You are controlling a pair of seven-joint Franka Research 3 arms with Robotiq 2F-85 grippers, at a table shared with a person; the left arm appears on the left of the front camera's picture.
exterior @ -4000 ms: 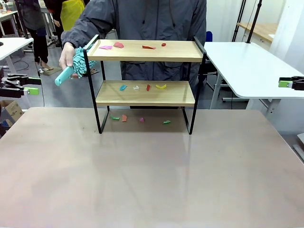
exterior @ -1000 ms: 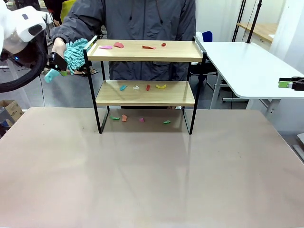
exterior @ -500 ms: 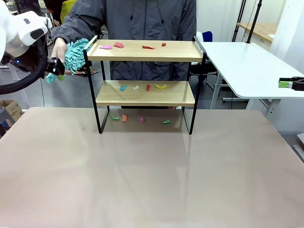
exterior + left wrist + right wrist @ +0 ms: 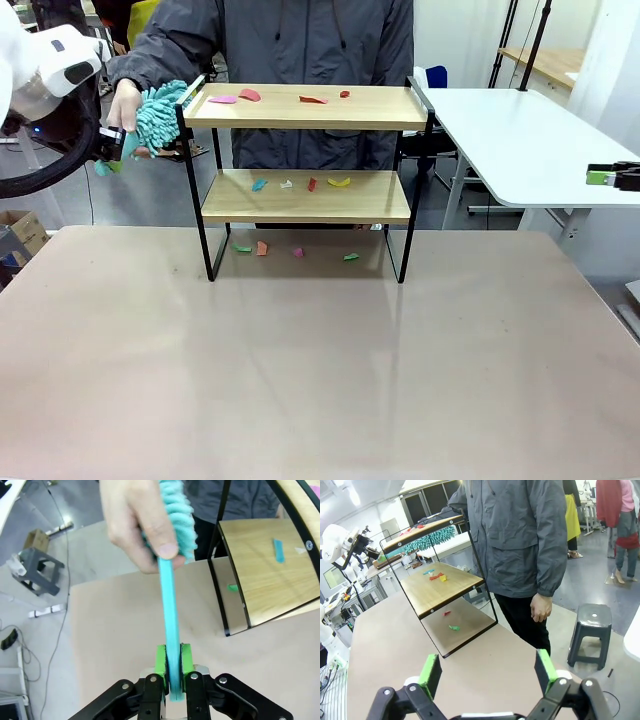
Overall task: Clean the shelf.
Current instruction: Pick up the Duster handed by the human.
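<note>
Handover: L gripper (image 4: 113,150) clamped on duster (image 4: 158,112) handle, person's hand (image 4: 124,98) up by the head.
Duster's long axis runs from the gripper up-right toward shelf (image 4: 385,107) at table (image 4: 320,380) far middle, head just beside its L rail. L arm much nearer than R gripper (image 4: 604,177), wide w/ nothing in it, well off R. L wrist view: pads (image 4: 160,661) pinch handle's low end. Front view: scraps (image 4: 312,99) on both boards + table.
</note>
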